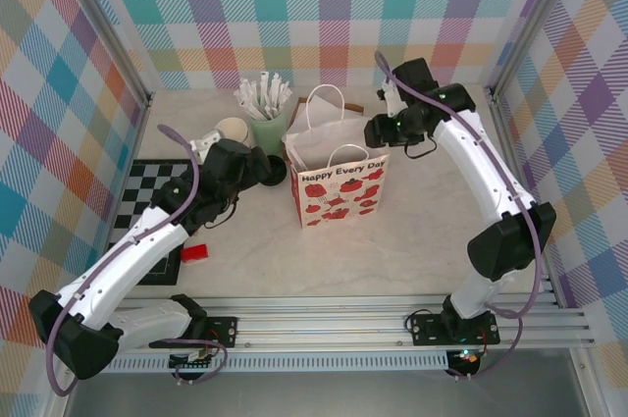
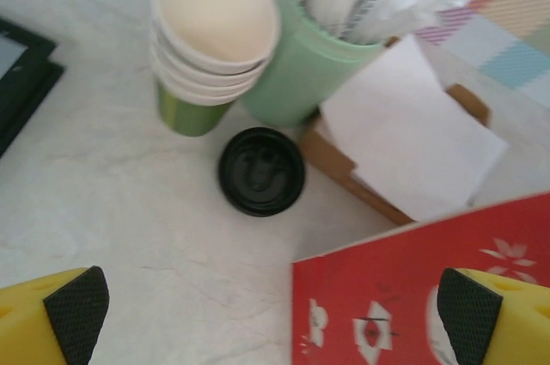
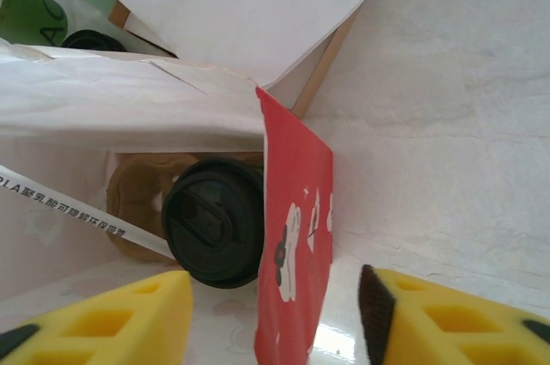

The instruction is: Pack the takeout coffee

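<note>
Black-lidded takeout coffee sits in a cardboard carrier inside the paper bag; your right gripper, half-open, straddles the bag wall, likely steadying it; left gripper wide, empty.

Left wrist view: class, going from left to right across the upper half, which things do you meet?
Stack of cream-and-green paper cups → mint-green tumbler of white wrapped sticks → white paper napkins in a brown holder.

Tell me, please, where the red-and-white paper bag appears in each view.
Top external: paper bag upright at the picture's centre.
Left wrist: its red face in the lower right corner.
Right wrist: its red side wall down the centre, interior to the left.
Shared landmark: the green holder beside the bag.
</note>
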Robot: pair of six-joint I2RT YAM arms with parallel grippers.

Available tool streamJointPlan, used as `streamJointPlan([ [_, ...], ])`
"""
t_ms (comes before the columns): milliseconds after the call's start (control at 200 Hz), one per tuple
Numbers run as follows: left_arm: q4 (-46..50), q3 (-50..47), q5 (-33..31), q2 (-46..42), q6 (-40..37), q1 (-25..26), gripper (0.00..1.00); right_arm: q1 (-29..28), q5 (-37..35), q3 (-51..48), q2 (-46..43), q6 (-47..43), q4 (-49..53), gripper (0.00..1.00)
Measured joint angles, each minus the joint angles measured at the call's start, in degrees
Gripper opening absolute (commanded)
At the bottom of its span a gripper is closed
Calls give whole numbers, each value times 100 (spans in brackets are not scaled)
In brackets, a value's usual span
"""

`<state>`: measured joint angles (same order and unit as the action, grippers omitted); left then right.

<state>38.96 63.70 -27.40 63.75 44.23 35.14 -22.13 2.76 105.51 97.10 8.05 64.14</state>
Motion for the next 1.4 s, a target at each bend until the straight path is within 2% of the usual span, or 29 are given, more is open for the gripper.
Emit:
streamJointPlan([
  [185,-35,-332,-28,275,570,0,100,-44,42,127,179,20,26,28],
  [505,-378,-485,505,1504,935,0,100,-63,-339,205,192,216,144,9],
  [885,-638,114,564,1814,476,-28,100,-44,-1082,184,70,549,411,4],
  [1400,-1545,-177,1410,1825,334,-358,100,302,-1585,138,-280,678,734,6],
])
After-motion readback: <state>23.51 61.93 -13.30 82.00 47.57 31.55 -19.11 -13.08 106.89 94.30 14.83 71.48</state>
